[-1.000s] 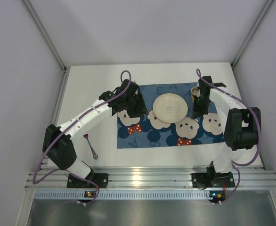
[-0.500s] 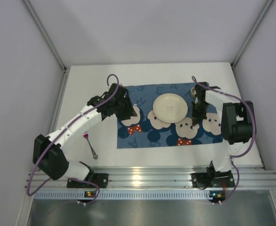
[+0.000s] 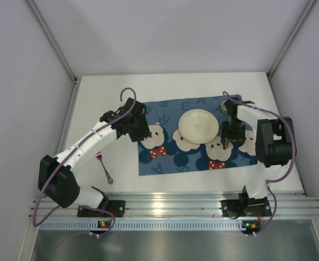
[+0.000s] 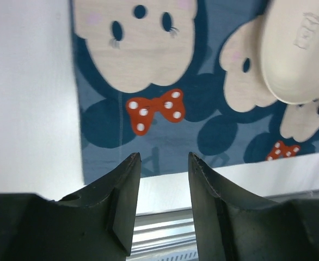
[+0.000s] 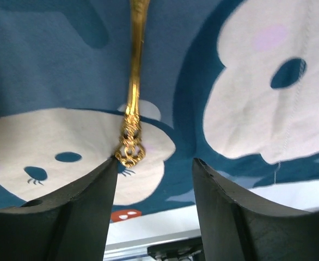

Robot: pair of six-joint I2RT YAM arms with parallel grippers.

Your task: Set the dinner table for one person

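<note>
White and matte, the surface [image 3: 102, 103] is stretching across the whole workspace, plain and unmarked, far larger than anything on it. It is carrying a blue mouse-print mat [image 3: 170, 160] at its middle, and a pale plate [image 3: 198, 126] is sitting on the mat's far half.

Judging by this layout, the cutlery step is in hand. A gold utensil [image 5: 133, 81] is lying flat on the mat on the plate's right side. Its ornate handle end is showing just beside one finger of the right tool [image 5: 155, 161], whose jaws are standing released and wide, pinching nothing. The left tool [image 4: 163, 155] is hanging over the mat's left edge, likewise released, its gap empty.

A second small utensil [image 3: 105, 169] is lying on the bare surface to the left of the mat, apart from it and near the left arm. The next move is probably calling for the left arm to swing back to that utensil, set its jaws across the thin handle and close low against the surface. So slim a handle is likely to slip if pinched too high.
</note>
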